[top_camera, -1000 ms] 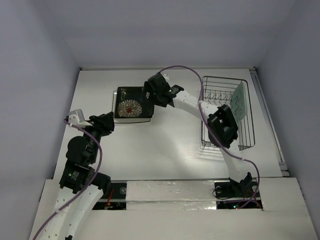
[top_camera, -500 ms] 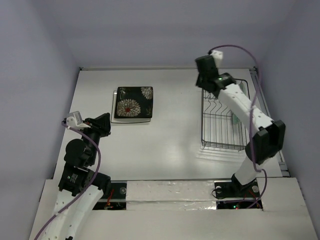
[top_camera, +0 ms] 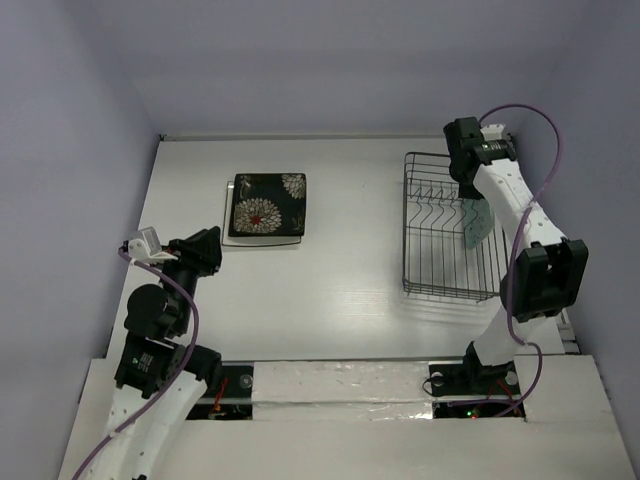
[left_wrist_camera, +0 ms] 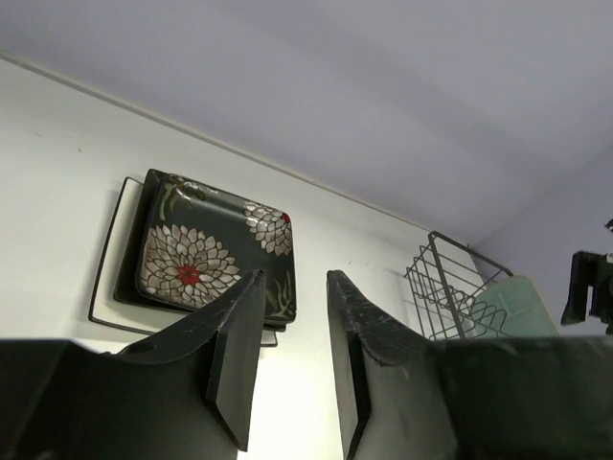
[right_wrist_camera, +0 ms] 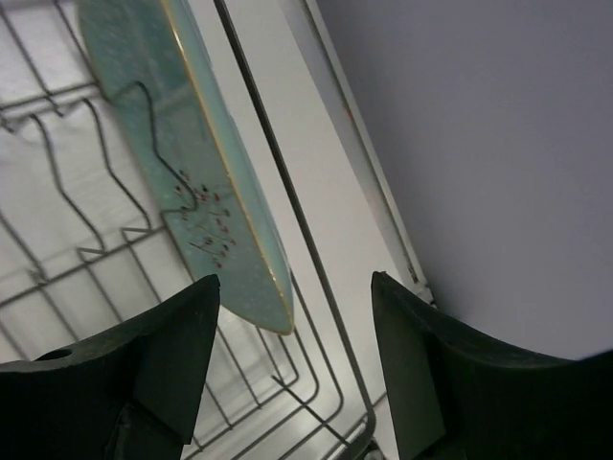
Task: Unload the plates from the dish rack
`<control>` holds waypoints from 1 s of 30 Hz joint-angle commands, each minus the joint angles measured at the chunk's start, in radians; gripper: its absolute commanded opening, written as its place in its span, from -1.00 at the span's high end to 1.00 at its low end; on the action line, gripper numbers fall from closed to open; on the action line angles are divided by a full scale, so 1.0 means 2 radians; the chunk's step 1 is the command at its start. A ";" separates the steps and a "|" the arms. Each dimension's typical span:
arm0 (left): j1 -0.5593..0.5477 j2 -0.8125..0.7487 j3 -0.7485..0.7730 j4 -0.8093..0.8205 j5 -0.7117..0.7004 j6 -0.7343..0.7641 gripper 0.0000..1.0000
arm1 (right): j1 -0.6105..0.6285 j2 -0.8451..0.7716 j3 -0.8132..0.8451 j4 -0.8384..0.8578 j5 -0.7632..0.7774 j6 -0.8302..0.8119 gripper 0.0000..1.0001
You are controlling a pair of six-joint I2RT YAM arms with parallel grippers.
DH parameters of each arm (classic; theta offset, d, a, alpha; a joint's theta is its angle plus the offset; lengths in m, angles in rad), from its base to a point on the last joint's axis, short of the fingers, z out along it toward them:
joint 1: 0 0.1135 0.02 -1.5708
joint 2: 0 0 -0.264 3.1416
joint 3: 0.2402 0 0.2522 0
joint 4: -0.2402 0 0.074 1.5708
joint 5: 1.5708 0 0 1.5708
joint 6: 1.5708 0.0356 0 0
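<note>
Right gripper (right_wrist_camera: 294,287), open, hovers over rack (top_camera: 405,225); mint plate (right_wrist_camera: 182,163) inside looks stiff, slick, breakable: pinch upper rim.

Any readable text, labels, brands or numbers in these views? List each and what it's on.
No text, label, brand or number is readable in any view.
black flowered plate: white and red flower pattern only, no lettering.
mint-green plate: small dark marks on its face, decoration rather than letters.
dish rack: bare wire, no tag visible.
</note>
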 commanded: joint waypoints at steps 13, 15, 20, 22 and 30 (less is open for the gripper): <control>-0.002 0.002 -0.006 0.026 0.002 0.007 0.32 | -0.010 0.074 -0.016 0.005 0.036 -0.023 0.02; -0.002 0.006 -0.006 0.026 0.002 0.006 0.31 | -0.010 0.084 -0.009 0.001 0.037 -0.023 0.04; -0.002 0.003 -0.005 0.027 0.002 0.007 0.31 | -0.014 0.108 0.007 -0.002 0.048 -0.026 0.12; -0.002 0.004 -0.006 0.026 0.002 0.007 0.31 | -0.014 0.119 0.014 -0.012 0.059 -0.026 0.14; -0.002 0.001 -0.005 0.026 0.002 0.007 0.31 | -0.014 0.124 0.064 -0.060 0.093 -0.023 1.00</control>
